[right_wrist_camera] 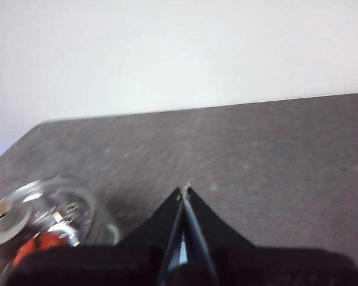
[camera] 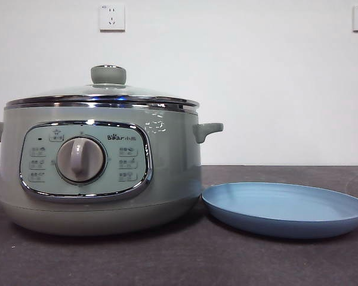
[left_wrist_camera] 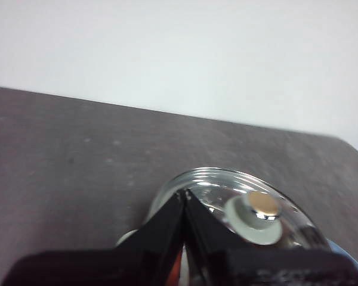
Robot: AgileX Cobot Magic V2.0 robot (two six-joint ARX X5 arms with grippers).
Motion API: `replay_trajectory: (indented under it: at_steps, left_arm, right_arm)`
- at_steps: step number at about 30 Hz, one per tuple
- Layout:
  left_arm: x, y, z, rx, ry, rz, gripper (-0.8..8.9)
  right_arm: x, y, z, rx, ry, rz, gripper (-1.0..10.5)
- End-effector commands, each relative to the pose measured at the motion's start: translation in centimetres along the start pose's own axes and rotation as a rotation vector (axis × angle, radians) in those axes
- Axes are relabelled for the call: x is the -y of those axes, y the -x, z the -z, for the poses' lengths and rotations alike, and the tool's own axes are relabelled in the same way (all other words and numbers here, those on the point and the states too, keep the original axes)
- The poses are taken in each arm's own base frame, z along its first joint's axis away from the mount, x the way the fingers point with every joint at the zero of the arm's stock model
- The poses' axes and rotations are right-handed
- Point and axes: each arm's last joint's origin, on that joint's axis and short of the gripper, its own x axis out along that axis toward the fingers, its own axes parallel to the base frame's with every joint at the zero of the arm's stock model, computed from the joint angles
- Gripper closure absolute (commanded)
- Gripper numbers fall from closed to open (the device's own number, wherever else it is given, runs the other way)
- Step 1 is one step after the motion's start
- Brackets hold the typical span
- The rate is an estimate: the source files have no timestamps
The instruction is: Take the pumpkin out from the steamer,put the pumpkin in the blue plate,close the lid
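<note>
The sage-green steamer stands at the left of the table with the glass lid on it, its green knob on top. The blue plate lies empty just right of the pot. The pumpkin shows only as an orange patch through the lid glass in both wrist views. My left gripper is shut and empty, high above the lid. My right gripper is shut and empty, high above the table to the pot's right. Neither arm shows in the front view.
The dark grey table runs to a white wall with two sockets. The steamer's side handle sticks out over the plate's edge.
</note>
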Motion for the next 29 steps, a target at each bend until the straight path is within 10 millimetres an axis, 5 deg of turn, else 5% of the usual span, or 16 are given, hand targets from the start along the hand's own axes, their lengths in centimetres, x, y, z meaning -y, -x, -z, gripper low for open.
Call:
replay_trajectory:
  at_steps: [1,5,8,9,12,13,29]
  left_arm:
    - [0.3,-0.9,-1.7,-0.048,-0.066,0.063,8.21]
    - [0.6,-2.1,-3.7,-0.106,-0.052,0.157,8.16]
    - [0.8,-2.9,-4.7,-0.140,-0.041,0.227,7.94]
    - [0.8,-3.1,-4.8,-0.148,-0.037,0.242,7.35]
    - [0.7,-3.8,-5.0,-0.173,-0.022,0.260,3.53]
    - [0.7,-4.0,-5.0,-0.182,-0.015,0.264,3.29]
    - [3.9,-9.6,-4.6,-0.363,-0.088,0.303,3.46]
  right_arm:
    - [-0.2,-0.5,-0.8,-0.037,0.061,-0.067,9.5]
    - [-0.3,-1.3,-1.4,-0.102,0.068,-0.148,9.3]
    - [-0.2,-1.9,-1.4,-0.136,0.054,-0.165,7.3]
    - [-0.1,-2.1,-1.4,-0.144,0.048,-0.164,6.6]
    - [0.0,-2.4,-1.1,-0.173,0.037,-0.158,4.9]
    - [0.0,-2.5,-1.1,-0.180,0.035,-0.157,4.8]
    - [0.1,-2.5,-0.8,-0.206,0.023,-0.156,4.7]
